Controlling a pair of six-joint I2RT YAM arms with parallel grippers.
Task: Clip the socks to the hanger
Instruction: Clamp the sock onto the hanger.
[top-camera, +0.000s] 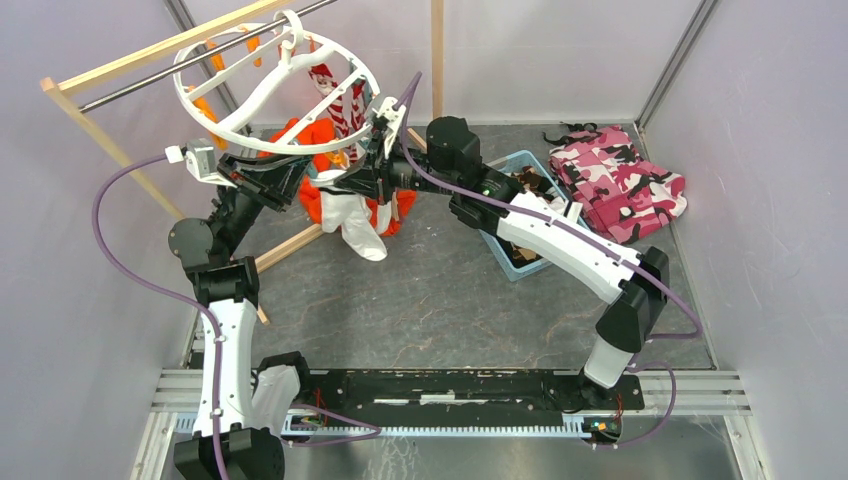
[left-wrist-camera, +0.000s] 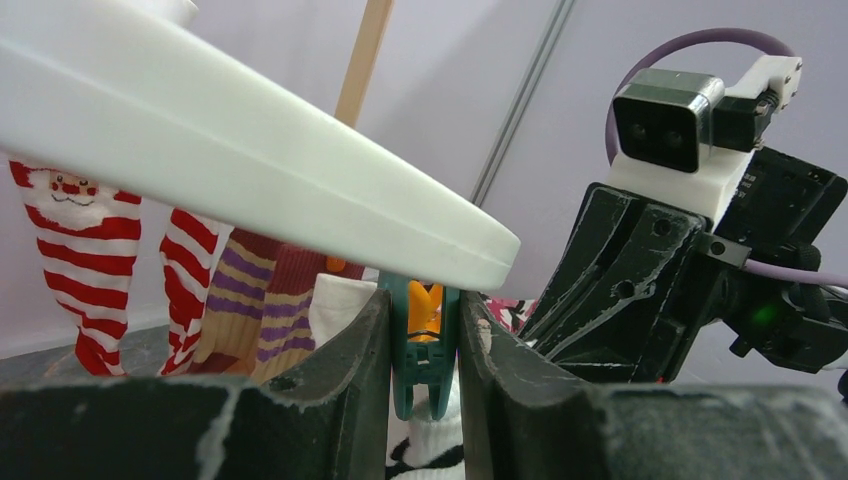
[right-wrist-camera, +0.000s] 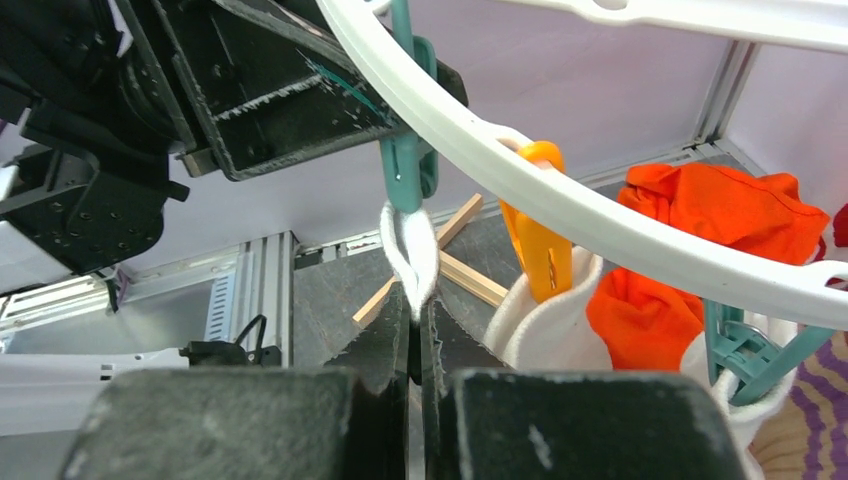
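Left gripper (left-wrist-camera: 424, 330) squeezes the teal clip (left-wrist-camera: 428, 385). Right gripper (right-wrist-camera: 418, 335) pinches the white sock (right-wrist-camera: 412, 240) just under it. Next, push up, then let go.

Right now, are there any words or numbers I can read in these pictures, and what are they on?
None: no words, numbers or brand names can be read in any view.
The striped sock shows a Santa face, a picture, not letters.
The left end effector, shut on a teal clip, and the right end effector, on a white sock, bear no print.
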